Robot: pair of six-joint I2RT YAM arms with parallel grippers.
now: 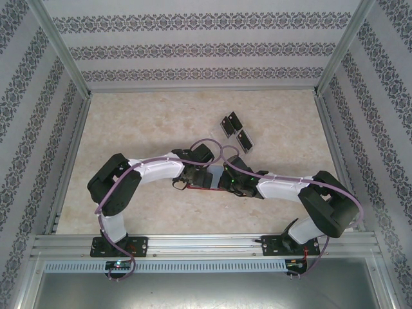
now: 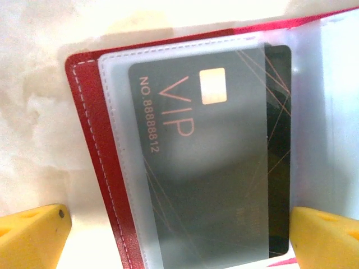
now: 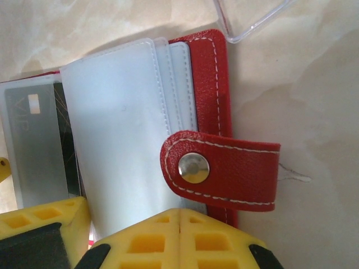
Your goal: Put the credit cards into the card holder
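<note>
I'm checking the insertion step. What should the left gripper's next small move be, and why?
Probably nudge the card deeper into the clear sleeve of the card holder. A dark strip of the card sticks out past the sleeve's open edge, and the open left gripper straddles it without gripping.

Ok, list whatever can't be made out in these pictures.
- Top external: the card holder is mostly hidden under the left gripper and the right gripper.
- Top external: the loose credit cards are too small to read.
- Left wrist: the fine print on the sleeved card is blurred.
- Right wrist: the right gripper's own fingers hide whether it pinches a sleeve.
</note>
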